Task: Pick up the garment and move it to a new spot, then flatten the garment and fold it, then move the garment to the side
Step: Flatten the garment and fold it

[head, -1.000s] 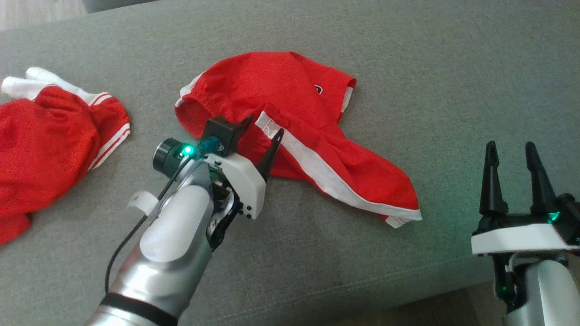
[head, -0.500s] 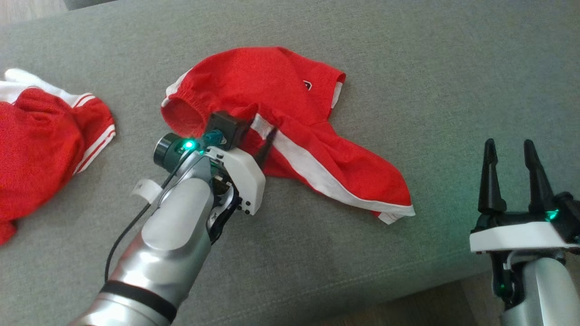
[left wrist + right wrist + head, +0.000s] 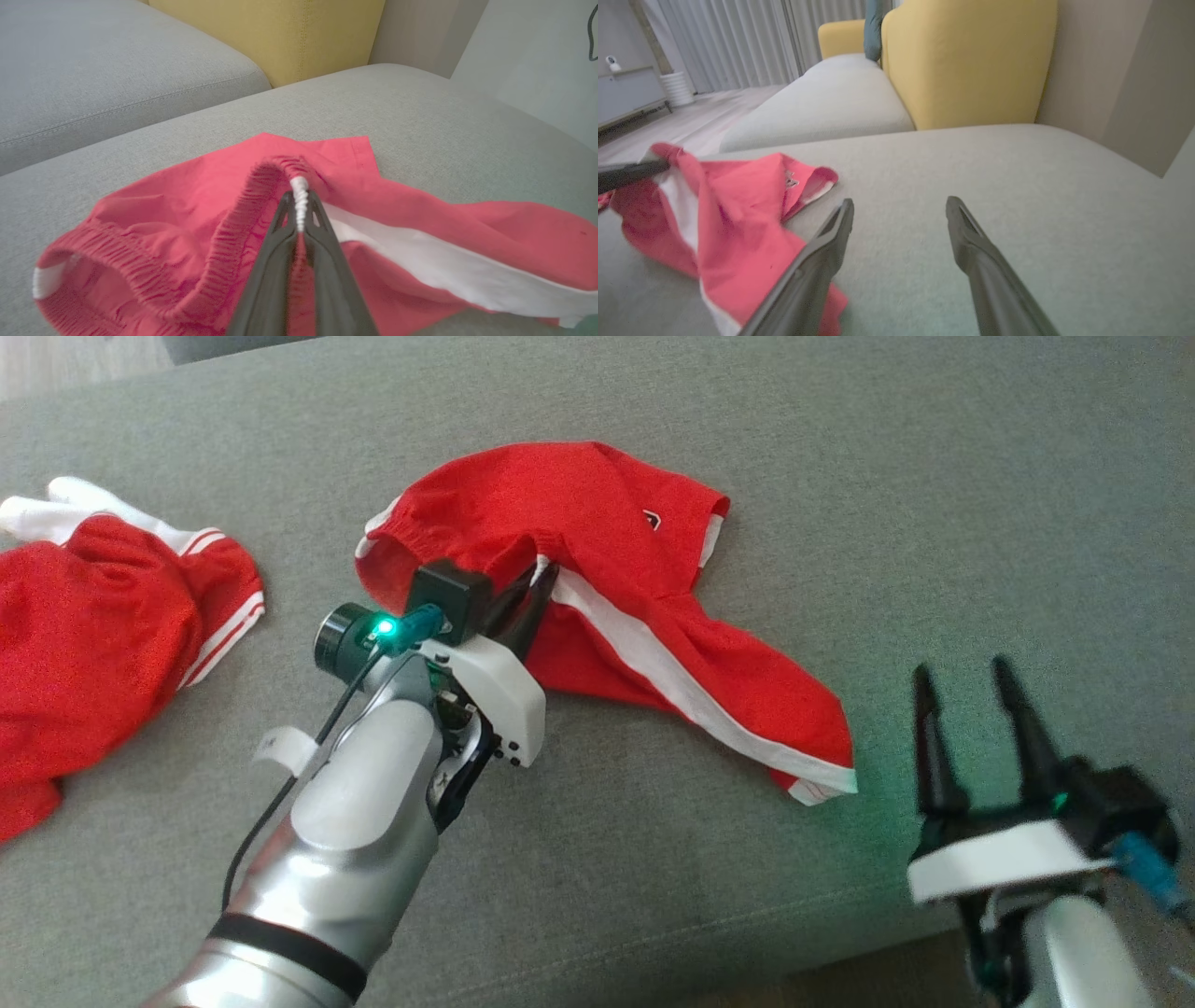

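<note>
**Left:** A second red-and-white garment (image 3: 103,635) lay bunched at the left of the grey sofa seat (image 3: 934,476), apart from the work.

**Centre:** The left gripper (image 3: 540,577) was pressed together on the elastic waistband of the red garment (image 3: 607,513), pinching it at the white side stripe. The cloth rose to a peak at the pinch. The rest lay crumpled on the seat, with one leg trailing toward the front edge.

**Assessment:** The pick-up grip was made and the lift had barely begun. Moving, flattening, folding and setting aside were all outstanding.

**Right:** The seat beyond the garment was bare and judged the widest room for relocation. The right gripper (image 3: 962,670) stood spread and empty near the seat's front edge. A yellow backrest (image 3: 280,32) bounded the far side.
</note>
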